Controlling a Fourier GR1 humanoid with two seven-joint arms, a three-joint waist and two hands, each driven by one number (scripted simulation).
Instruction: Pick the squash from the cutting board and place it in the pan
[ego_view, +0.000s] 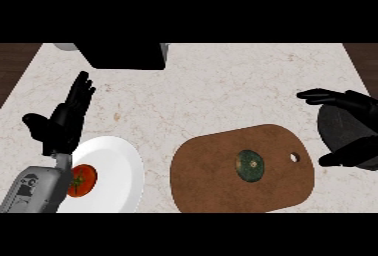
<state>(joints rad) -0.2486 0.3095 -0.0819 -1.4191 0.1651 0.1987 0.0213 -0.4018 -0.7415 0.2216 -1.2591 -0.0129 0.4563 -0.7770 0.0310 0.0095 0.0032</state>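
Well, the squash (251, 166) lay on the cutting board (214, 170), near the middle of it. It was dark green and round, and nothing touched it. The brown board lay on the pale counter (221, 90), low in the view and a bit to the right, and it had a small hole (294, 157) close to its right edge. The pan (339, 127) was dark grey and sat at the right edge of the view, just past the board's right side. The right hand (347, 100) was at the pan, with its fingers spread out over the pan's far side and its thumb down at the near side. Fingers and thumb were wide apart and held nothing. I could not tell if the hand touched the pan. The left hand (63, 117) rested at the left of the view, fingers up and apart, holding nothing. Just beside it was a white plate (111, 155) with a red tomato (83, 180) on it, well apart from the board. A black box (122, 55) stood at the far edge of the counter.
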